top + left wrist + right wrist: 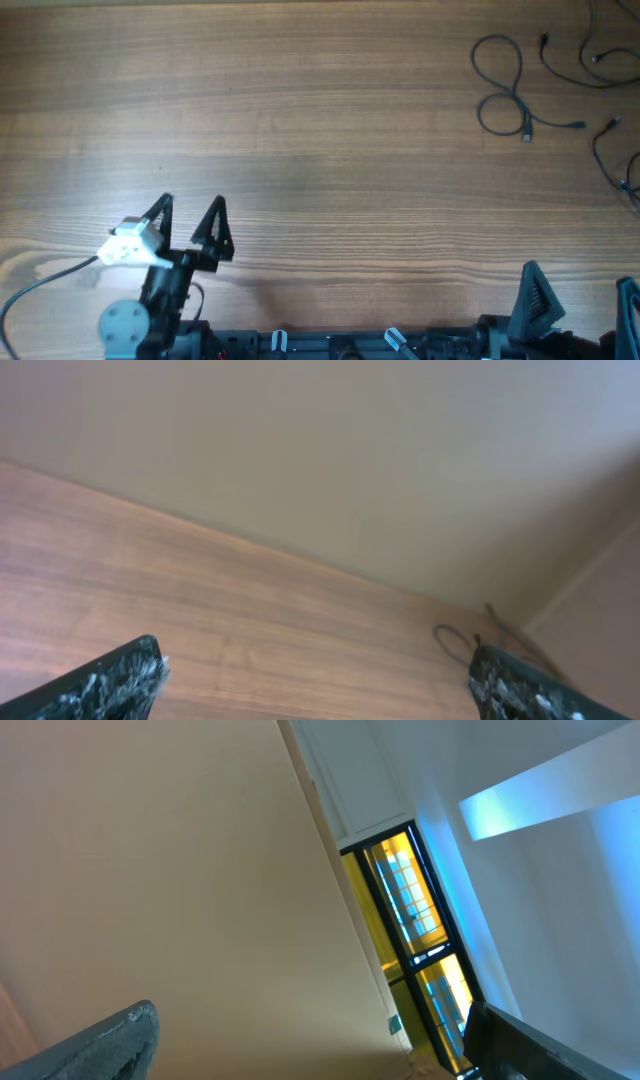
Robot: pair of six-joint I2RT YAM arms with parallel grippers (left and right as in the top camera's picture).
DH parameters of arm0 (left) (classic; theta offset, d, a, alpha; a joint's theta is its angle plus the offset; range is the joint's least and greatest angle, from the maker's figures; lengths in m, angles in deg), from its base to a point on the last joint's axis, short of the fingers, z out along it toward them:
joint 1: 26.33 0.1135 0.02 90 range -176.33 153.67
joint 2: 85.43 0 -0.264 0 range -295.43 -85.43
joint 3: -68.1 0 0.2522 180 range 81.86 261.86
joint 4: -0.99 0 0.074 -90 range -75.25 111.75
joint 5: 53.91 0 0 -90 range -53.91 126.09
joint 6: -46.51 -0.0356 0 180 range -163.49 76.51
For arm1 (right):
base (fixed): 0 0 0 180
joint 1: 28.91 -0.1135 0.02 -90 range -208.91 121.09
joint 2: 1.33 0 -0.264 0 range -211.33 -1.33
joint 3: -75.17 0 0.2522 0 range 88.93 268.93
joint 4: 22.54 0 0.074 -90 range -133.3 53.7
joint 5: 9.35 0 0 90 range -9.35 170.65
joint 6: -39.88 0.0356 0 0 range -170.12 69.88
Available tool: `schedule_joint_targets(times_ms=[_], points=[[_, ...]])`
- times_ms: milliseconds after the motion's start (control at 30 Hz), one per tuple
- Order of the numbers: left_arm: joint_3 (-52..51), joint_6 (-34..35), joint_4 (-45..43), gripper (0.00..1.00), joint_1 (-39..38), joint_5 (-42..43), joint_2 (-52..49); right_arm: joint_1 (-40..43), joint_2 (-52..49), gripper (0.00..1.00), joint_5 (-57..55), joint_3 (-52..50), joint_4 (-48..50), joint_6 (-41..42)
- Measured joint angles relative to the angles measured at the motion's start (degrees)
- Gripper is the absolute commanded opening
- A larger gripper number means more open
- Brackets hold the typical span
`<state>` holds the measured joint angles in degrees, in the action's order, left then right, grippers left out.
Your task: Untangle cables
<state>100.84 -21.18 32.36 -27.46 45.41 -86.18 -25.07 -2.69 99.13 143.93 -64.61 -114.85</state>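
At the lower edge of the overhead view both claws stand wide and empty: the left claw at lower left, the right claw at lower right. Beyond them, across bare worktop, the cables lie loose in the upper right corner, the looped one running up-and-down the frame. They sit almost straight ahead of the right claw, which I judge the nearer.

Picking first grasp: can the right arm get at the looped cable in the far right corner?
Probably yes. The right hand is open and empty, with nothing but table between it and the looped cable. The cable lies near the far edge, though, so reach is uncertain.
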Motion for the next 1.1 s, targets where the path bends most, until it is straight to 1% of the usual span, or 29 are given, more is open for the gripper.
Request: schedule_joint_targets(times_ms=[67, 200, 400, 667, 767, 933, 1100], points=[[-3.98, -0.02, -4.09, 1.00, 0.00, -1.73, 0.00, 0.00, 0.00, 1.00, 0.04, -0.02, 0.00, 0.00], [-8.96, -0.02, -7.76, 1.00, 0.00, -6.01, -0.02, 0.00, 0.00, 1.00, 0.17, -0.07, -0.02, 0.09], [-12.92, -0.02, -11.96, 1.00, 0.00, -9.09, 0.00, -0.02, 0.00, 1.00, 0.17, -0.07, -0.02, 0.15], [-18.08, -0.02, -13.31, 1.00, 0.00, -9.97, -0.04, 0.00, 0.00, 1.00, 0.17, -0.07, -0.02, 0.15], [-18.29, -0.26, -13.46, 1.00, 0.00, -10.34, -0.04, 0.00, 0.00, 1.00, 0.17, -0.07, 0.00, 0.15], [-18.29, -3.82, -13.42, 1.00, 0.00, -10.56, -0.04, 0.00, 0.00, 1.00, 0.17, -0.07, 0.66, 0.15], [-18.29, -5.57, -13.42, 1.00, 0.00, -10.58, -0.04, 0.00, 0.00, 1.00, 0.20, -0.09, 1.97, 1.42]])
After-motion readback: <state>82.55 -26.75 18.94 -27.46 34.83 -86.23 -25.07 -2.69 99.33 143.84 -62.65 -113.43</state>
